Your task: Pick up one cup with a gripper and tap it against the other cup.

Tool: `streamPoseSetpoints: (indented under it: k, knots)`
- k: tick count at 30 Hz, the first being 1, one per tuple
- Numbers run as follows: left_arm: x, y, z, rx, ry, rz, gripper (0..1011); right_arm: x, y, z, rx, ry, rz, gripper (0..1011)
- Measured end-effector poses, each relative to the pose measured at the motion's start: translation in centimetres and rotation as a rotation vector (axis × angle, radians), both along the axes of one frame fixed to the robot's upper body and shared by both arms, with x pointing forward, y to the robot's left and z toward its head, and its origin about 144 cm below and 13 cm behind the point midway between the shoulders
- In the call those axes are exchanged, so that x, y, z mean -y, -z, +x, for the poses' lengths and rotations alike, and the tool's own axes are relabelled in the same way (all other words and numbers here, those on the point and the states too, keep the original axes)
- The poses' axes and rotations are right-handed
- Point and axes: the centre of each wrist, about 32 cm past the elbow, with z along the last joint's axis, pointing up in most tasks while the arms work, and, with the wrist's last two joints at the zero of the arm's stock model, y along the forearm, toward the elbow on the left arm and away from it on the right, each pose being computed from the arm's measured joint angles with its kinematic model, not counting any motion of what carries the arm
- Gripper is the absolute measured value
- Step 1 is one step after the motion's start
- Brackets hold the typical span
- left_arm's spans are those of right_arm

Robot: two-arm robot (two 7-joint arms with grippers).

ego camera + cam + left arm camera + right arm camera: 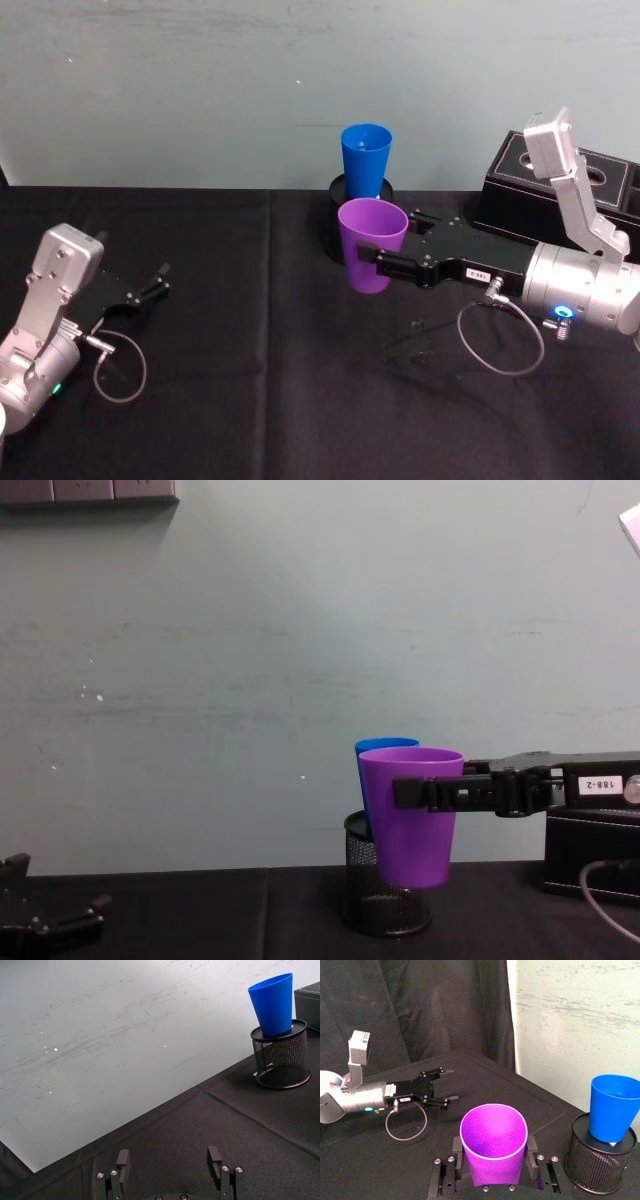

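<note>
The black cloth [300, 400] over the table is matte and creased. At the lower left of the head view the left gripper [158, 280] rests idle above it, its slim black fingers [122, 1161] spread apart with nothing between them, and a loop of grey cable beside its silver wrist.

Farther in, right of centre, the right gripper [390, 240] reaches in from the right edge: flat black metal with a small white label, on a silver cylinder with a glowing blue ring. Its fingers [532, 1146] are closed on the purple cup [372, 245], one on each side of the wall about halfway up. The cup is a smooth, plain plastic tumbler that tapers to a narrow base. It is upright, long axis vertical and open rim up, and in the chest view its base hangs clear of the cloth.

Just behind it stands a round black wire-mesh pen holder [280, 1057]. The blue cup [272, 1004], glossy and tapered like the purple one, stands with its narrow base on the holder's flat, closed top, rim up and near upright. The right wrist view shows a gap between the two cups.

A black box [600, 190] lies at the right edge, and a scuffed pale green wall [200, 680] is at the back.
</note>
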Motion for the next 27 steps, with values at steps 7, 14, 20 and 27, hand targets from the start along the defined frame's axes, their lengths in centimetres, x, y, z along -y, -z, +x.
streamPoseSetpoints:
  k: [7, 14, 20, 27]
  knots:
    - [0.00, 0.00, 0.00, 0.000, 0.000, 0.000, 1011, 0.00, 0.00, 0.00, 0.000, 0.000, 0.000, 728]
    - [0.00, 0.00, 0.00, 0.000, 0.000, 0.000, 1012, 0.00, 0.00, 0.00, 0.000, 0.000, 0.000, 729]
    - [0.00, 0.00, 0.00, 0.000, 0.000, 0.000, 1012, 0.00, 0.00, 0.00, 0.000, 0.000, 0.000, 729]
    - [0.00, 0.00, 0.00, 0.000, 0.000, 0.000, 1011, -0.03, 0.02, -0.01, 0.001, -0.001, 0.000, 728]
